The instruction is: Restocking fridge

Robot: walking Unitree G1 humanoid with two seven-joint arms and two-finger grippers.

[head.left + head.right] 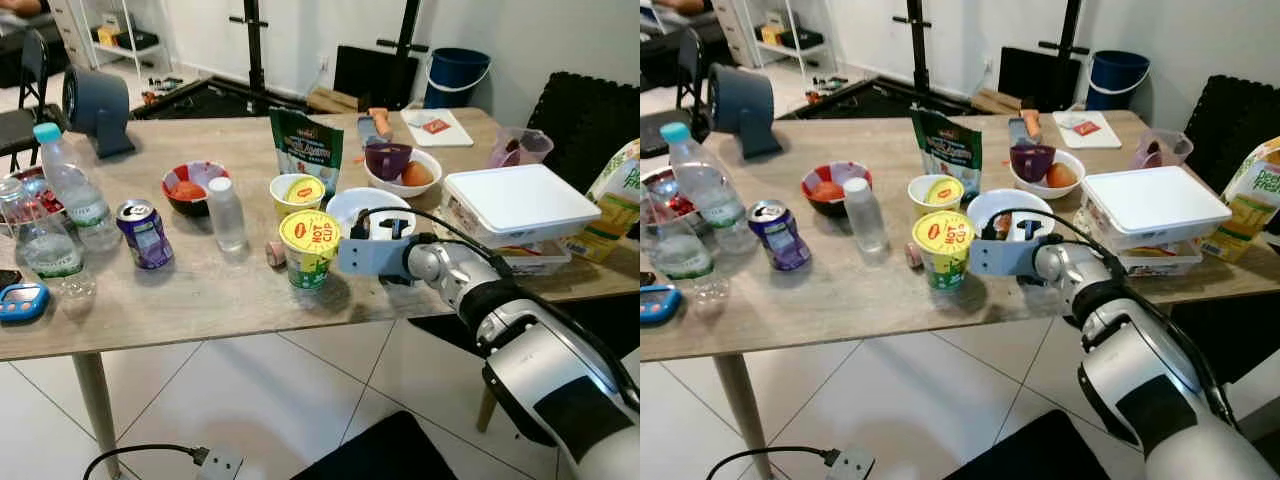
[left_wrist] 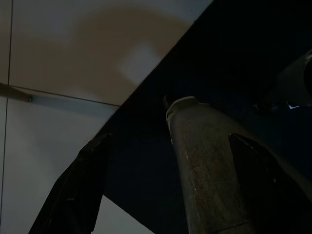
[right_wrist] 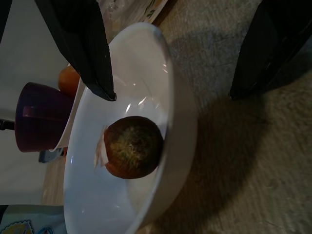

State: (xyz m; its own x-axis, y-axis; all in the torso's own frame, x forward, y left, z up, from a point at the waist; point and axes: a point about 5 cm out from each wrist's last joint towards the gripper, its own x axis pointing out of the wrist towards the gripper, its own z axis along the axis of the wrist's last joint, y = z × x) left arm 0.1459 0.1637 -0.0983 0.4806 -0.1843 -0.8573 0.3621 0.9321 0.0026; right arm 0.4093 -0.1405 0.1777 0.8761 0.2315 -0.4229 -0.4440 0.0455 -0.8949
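1. So, starting at your left on the bench (image 1: 200, 300): two clear water bottles (image 1: 70, 185), a blue gadget (image 1: 22, 300) at the near edge, and a grey fan (image 1: 95, 105) at the back.
2. Next over you've got a purple can (image 1: 145, 233) standing upright, a red bowl (image 1: 193, 187) behind it, and a small clear bottle (image 1: 226, 214) just beside that.
3. Middle of the bench: two yellow-lidded noodle cups, the near hot cup (image 1: 309, 248) right in front of the far cup (image 1: 297, 195), with a green pouch (image 1: 306, 145) standing behind them.
4. Your right claw (image 3: 170, 73) is reaching across to the white bowl (image 3: 141, 161) just right of the cups. Its fingers (image 3: 80, 44) are spread, one over the inside of the bowl and the other outside the rim, not pinching anything. A round brown onion (image 3: 132, 147) sits in the bowl.
5. Behind that is another white bowl (image 1: 405, 175) with a purple cup and an orange thing in it.
6. Far right: a white lidded box (image 1: 518, 205), and a juice carton (image 1: 612, 205) at the edge.
7. Your left claw (image 2: 165, 185) hangs down over the tiled floor (image 2: 58, 58), in the dark; it looks spread.
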